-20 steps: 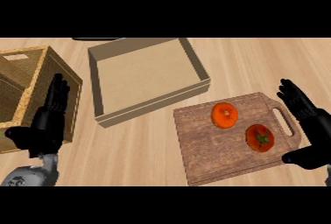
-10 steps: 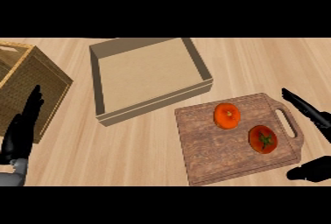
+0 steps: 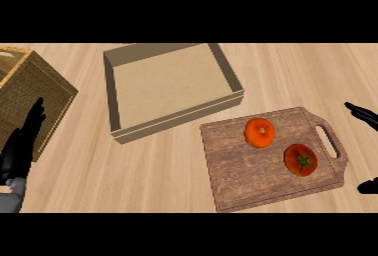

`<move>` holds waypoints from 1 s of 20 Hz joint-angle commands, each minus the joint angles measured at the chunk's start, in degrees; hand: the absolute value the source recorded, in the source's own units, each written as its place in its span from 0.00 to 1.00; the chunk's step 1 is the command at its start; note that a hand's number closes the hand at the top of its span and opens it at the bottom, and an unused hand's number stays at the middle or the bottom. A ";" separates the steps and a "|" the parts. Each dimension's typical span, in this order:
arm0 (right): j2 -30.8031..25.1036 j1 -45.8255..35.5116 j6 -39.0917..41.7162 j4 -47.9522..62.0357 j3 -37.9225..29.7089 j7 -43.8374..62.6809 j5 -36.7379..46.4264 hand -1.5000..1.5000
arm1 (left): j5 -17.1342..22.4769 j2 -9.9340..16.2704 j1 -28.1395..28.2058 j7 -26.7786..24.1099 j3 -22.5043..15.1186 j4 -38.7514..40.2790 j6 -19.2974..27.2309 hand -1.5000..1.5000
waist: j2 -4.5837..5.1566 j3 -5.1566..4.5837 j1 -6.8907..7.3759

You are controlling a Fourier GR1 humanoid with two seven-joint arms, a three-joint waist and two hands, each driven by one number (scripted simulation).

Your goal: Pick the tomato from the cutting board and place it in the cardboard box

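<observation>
A red tomato [image 3: 300, 159] with a green stem lies on the right part of the wooden cutting board [image 3: 244, 172]. An orange fruit [image 3: 259, 132] lies just up-left of it on the same board. The open cardboard box [image 3: 177, 118] stands up-left of the board with nothing inside. My right hand [image 3: 361, 112] shows only at the right edge, open, its fingers above the board's handle and its thumb lower down; it is apart from the tomato. At the left edge my left hand [image 3: 21, 146] rests open, fingers up, beside the basket.
A wicker basket [image 3: 33, 95] stands at the far left, close to my left hand. Light wooden counter [image 3: 148, 170] runs between the basket, the box and the board. The board's handle [image 3: 330, 141] points right.
Both hands have drawn outward toward the picture's edges; the right hand now shows only fingertips and thumb. Tomato, orange fruit, board and box keep their places.
</observation>
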 commanded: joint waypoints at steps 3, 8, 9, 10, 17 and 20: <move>-6.48 -5.76 -0.66 1.40 4.76 -0.34 13.15 0.00 | -0.51 -0.49 -1.10 -0.20 0.66 2.23 -0.64 0.50 | -0.17 -0.18 0.12; -5.10 -11.58 1.99 -1.51 11.08 9.93 21.42 0.00 | -0.83 -0.27 -1.31 0.36 1.62 1.59 -1.03 0.50 | -0.30 -0.22 0.24; -6.23 -12.01 3.27 -1.62 11.57 10.12 22.74 0.00 | -1.28 -1.53 -1.77 -0.43 1.25 3.46 -0.65 0.50 | -0.26 -0.23 -0.13; -4.60 -10.82 2.05 -4.22 14.76 13.67 25.95 0.00 | -2.67 -2.57 -0.57 1.02 -0.49 1.31 0.83 0.50 | -0.39 -0.23 -0.02; -0.19 -16.64 12.95 -2.75 13.94 18.94 29.60 0.00 | -3.19 -2.47 -2.59 0.19 2.85 3.87 -2.30 0.50 | -0.34 -0.18 -0.46; 4.68 -16.67 9.88 -4.18 15.80 23.26 34.88 0.00 | -3.44 -3.38 -3.16 -3.21 4.22 7.23 -3.06 0.50 | -0.29 -0.19 -0.65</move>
